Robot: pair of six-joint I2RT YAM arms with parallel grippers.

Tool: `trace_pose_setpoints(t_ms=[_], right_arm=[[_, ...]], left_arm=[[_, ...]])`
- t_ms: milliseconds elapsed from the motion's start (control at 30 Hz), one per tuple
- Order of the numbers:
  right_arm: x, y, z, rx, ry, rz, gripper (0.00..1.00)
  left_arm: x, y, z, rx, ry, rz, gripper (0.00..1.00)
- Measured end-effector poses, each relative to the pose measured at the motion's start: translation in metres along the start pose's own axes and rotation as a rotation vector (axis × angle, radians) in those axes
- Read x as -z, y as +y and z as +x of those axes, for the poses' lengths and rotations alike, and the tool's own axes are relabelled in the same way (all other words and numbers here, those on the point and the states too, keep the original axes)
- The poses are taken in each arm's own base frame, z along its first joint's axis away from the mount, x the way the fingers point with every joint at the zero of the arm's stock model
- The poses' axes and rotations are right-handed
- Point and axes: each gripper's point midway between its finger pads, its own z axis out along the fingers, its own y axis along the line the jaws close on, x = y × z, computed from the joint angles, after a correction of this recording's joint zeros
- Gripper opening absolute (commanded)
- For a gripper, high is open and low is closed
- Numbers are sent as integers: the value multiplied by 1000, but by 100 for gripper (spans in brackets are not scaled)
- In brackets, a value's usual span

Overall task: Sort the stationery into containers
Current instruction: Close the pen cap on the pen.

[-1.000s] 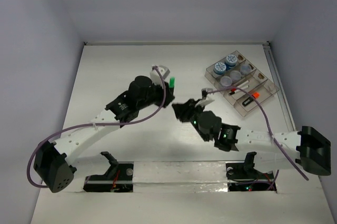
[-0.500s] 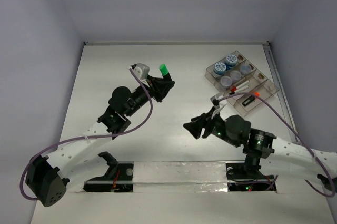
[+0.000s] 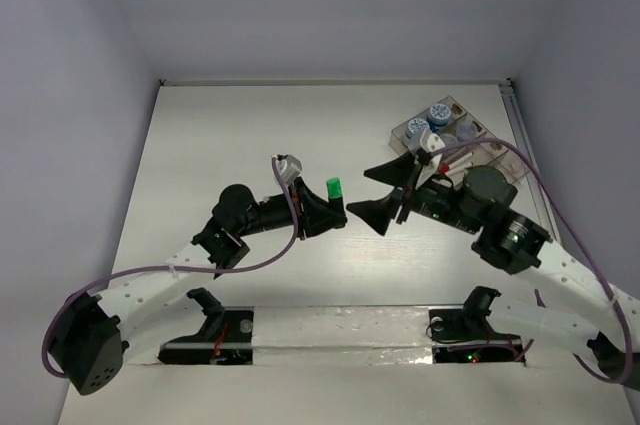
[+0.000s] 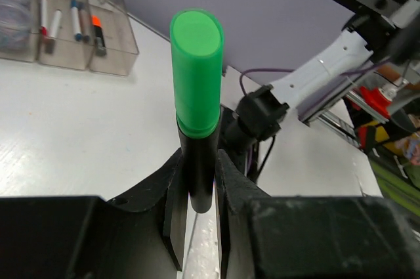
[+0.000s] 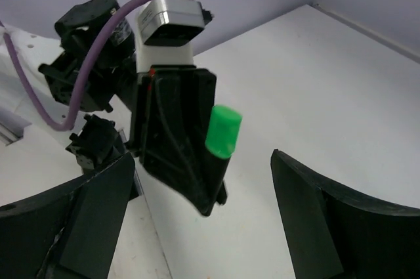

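L gripper [image 3: 326, 209] clamped on green highlighter [image 3: 334, 188], cap poking past the fingers, near table [image 3: 220, 135] centre. R gripper [image 3: 378, 193] spread wide, at 3 o'clock of it, close, not touching. Clear tray [image 3: 455, 105] at table's 2 o'clock, pots [image 3: 437, 112] and pens [image 4: 56, 23] inside.

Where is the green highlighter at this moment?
In the top view, mid-frame: the highlighter is clamped in the left pincer, just left of the open right pincer and the tray.
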Motion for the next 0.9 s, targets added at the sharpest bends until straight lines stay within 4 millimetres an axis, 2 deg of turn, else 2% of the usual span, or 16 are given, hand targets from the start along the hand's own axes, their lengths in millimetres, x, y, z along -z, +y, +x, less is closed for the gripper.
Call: trace_pose_setpoints(t_ms=[100, 267, 367, 467, 600, 633, 700, 767, 900], right_arm=[[-14, -8, 0, 5, 28, -14, 91], [-40, -24, 32, -41, 136, -49, 88], [-49, -17, 42, -70, 162, -114, 82], [-50, -6, 39, -84, 153, -184, 78], [-50, 7, 27, -89, 114, -252, 67], [-50, 8, 25, -89, 106, -262, 60], [-51, 11, 22, -93, 95, -273, 54], [-51, 11, 22, -103, 91, -277, 43], [-54, 9, 25, -117, 95, -272, 40]], left_arm=[[3, -9, 6, 12, 17, 38, 0], [4, -19, 8, 14, 24, 79, 0], [4, -20, 9, 19, 26, 90, 0], [3, -22, 11, 20, 31, 97, 0], [2, -22, 13, 24, 37, 101, 0], [2, -22, 14, 25, 38, 102, 0], [2, -22, 14, 26, 38, 101, 0], [2, -22, 13, 25, 36, 101, 0], [2, -21, 14, 25, 36, 98, 0]])
